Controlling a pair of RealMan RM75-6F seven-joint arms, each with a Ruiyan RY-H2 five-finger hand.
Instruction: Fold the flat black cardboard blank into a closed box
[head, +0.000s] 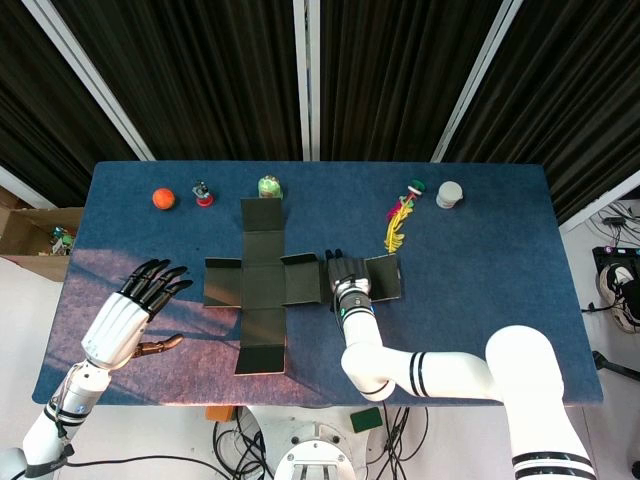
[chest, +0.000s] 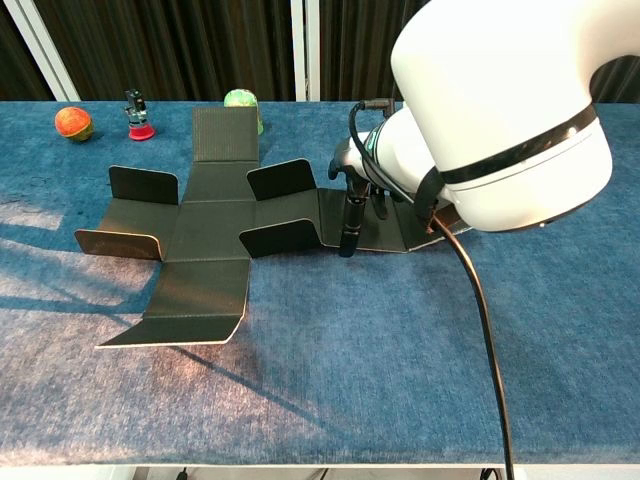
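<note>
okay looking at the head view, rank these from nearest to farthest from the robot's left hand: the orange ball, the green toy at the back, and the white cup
From the left hand:
1. Orange ball, back left of the table, nearest.
2. Green toy, back edge, just beyond the top flap of the black cardboard blank.
3. White cup, back right, farthest.
</note>
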